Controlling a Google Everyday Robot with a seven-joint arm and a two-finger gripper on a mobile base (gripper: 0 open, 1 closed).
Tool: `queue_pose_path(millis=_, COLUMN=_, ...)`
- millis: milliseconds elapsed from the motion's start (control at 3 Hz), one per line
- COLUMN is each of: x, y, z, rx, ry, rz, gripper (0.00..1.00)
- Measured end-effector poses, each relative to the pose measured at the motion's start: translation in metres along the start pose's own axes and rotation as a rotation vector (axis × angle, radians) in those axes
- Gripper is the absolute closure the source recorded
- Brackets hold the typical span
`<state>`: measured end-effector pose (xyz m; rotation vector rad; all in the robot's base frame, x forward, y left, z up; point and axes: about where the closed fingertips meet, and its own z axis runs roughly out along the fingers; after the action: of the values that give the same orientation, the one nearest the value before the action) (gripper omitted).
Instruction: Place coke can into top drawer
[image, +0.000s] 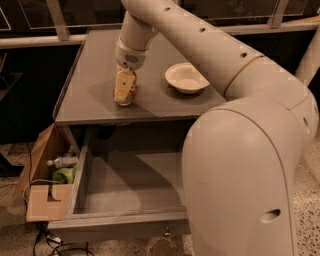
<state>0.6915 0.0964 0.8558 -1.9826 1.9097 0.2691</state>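
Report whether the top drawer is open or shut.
Open: the top drawer is pulled out under the tabletop, its inside showing. The gripper is at the coke can on the tabletop.

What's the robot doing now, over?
Gripper down at small red soda can on grey cabinet top. Wide grey top drawer open, can not inside yet. White round bowl sits apart.

On the grey cabinet top (90, 97) sit a white bowl (186, 78) and the coke can (131, 92), end effector (123, 95) over it.
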Motion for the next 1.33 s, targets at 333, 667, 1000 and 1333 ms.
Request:
queue_pose_path(millis=333, x=0.000, y=0.000, z=0.000, rx=0.000, ry=0.000, rz=0.000, gripper=0.89)
queue_pose_path(millis=667, x=0.001, y=-0.002, z=-0.007, rx=0.004, ry=0.007, rz=0.008, gripper=1.00)
queue_pose_path(millis=1000, x=0.003, y=-0.001, z=-0.022, rx=-0.002, ry=0.004, rz=0.016, gripper=1.00)
queue_pose_path(millis=1333, x=0.005, y=0.021, z=-0.077, rx=0.000, ry=-0.027, rz=0.055, gripper=1.00)
